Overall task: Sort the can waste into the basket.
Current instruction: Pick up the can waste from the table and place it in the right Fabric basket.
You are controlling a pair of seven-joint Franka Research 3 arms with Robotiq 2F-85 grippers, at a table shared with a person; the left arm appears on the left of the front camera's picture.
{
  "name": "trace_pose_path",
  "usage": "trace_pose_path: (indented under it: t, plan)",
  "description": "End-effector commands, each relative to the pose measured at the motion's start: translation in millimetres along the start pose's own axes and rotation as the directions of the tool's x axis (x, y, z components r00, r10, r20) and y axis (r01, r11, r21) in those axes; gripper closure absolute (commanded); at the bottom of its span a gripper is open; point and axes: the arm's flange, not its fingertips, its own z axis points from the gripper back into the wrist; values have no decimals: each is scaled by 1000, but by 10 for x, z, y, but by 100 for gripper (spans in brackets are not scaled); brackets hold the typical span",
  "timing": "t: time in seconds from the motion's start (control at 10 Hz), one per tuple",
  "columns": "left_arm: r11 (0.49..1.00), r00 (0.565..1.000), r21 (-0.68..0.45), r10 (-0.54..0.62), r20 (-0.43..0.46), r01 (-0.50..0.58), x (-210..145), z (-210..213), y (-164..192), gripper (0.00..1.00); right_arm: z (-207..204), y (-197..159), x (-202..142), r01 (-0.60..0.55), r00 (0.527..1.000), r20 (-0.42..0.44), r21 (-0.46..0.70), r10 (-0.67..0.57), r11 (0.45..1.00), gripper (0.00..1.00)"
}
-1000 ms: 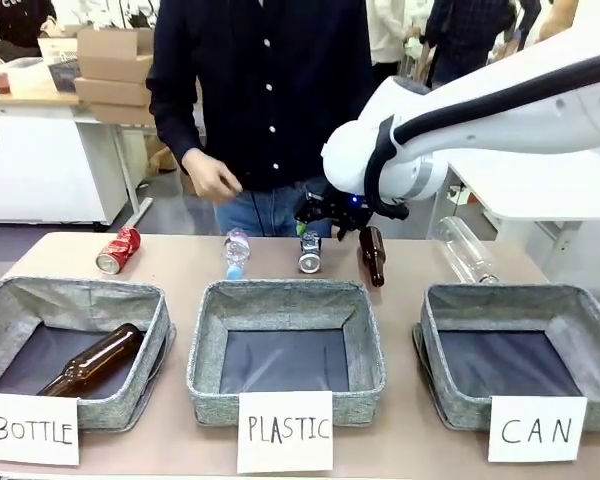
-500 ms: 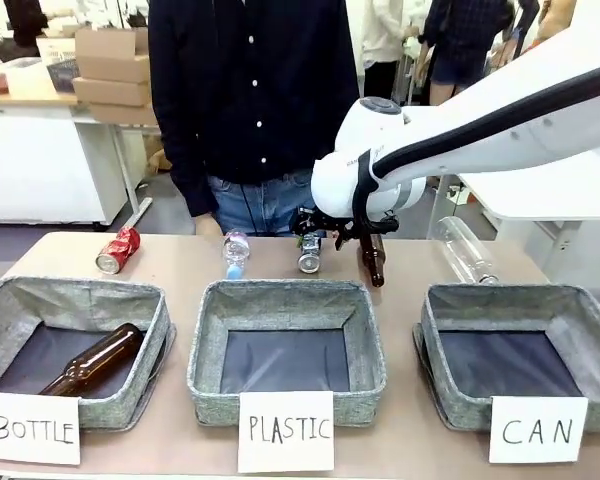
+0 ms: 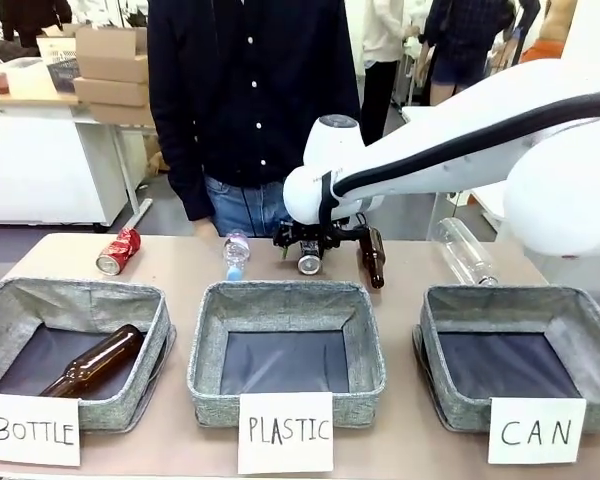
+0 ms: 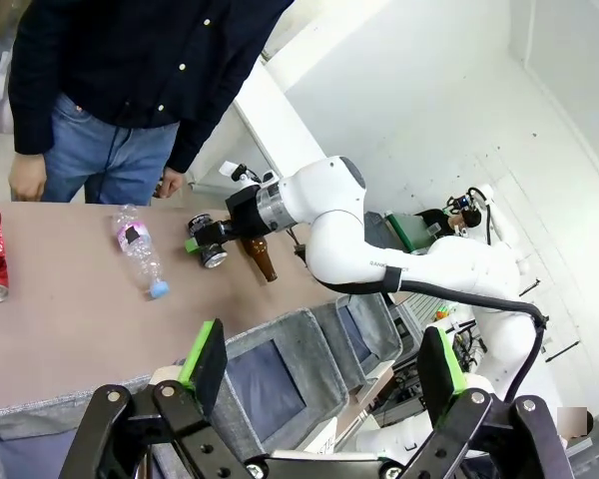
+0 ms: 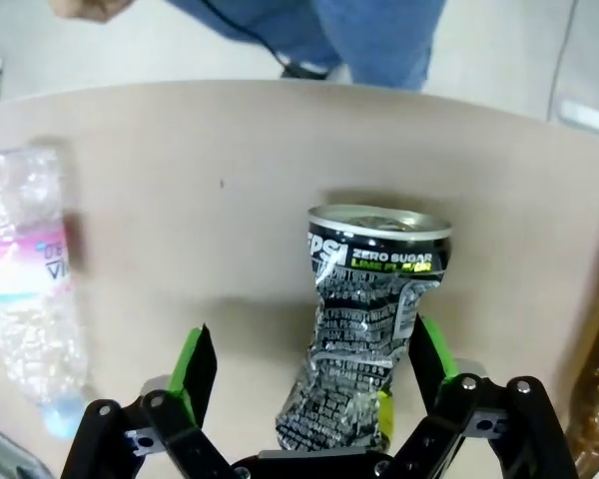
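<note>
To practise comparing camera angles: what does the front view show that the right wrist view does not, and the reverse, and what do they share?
Front view: the CAN basket and the red can, lying toward the table's left. Right wrist view: the black can close up, crumpled, with ZERO SUGAR print, and the right gripper open astride it. Both: the black can and the clear plastic bottle beside it.

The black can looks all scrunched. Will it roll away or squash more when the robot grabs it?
The black can is crumpled, so it probably dents easily under the right gripper. Lying on its side it might roll, though the creases should slow it.
</note>
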Motion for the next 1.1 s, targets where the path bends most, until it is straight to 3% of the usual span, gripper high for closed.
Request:
trace_pose_path:
  t: [0.0,0.1,0.2,0.3,0.4,0.6,0.7,0.8,1.0]
  plan:
    - [1000,1000,-18,-24,14,25,21,-25,9,0,25,61,60,24,1000,19,-81,-22,996,0]
    - [1000,1000,-18,-24,14,25,21,-25,9,0,12,54,50,23,999,26,-94,-21,995,0]
    - [1000,1000,-18,-24,14,25,21,-25,9,0,5,44,50,29,999,39,-104,-25,994,42]
    - [1000,1000,-18,-24,14,25,21,-25,9,0,-2,37,47,22,999,34,-102,-19,995,60]
    - [1000,1000,-18,-24,14,25,21,-25,9,0,-4,25,46,22,999,38,-103,-18,994,100]
    - [1000,1000,-18,-24,14,25,21,-25,9,0,-18,-12,45,26,999,48,-106,-21,994,100]
    - [1000,1000,-18,-24,14,25,21,-25,9,0,-16,-28,45,27,999,48,-110,-22,994,86]
    - [1000,1000,-18,-24,14,25,21,-25,9,0,-22,-56,59,32,999,43,-120,-27,992,96]
    - [1000,1000,-18,-24,14,25,21,-25,9,0,-21,-91,66,43,998,43,-122,-38,992,100]
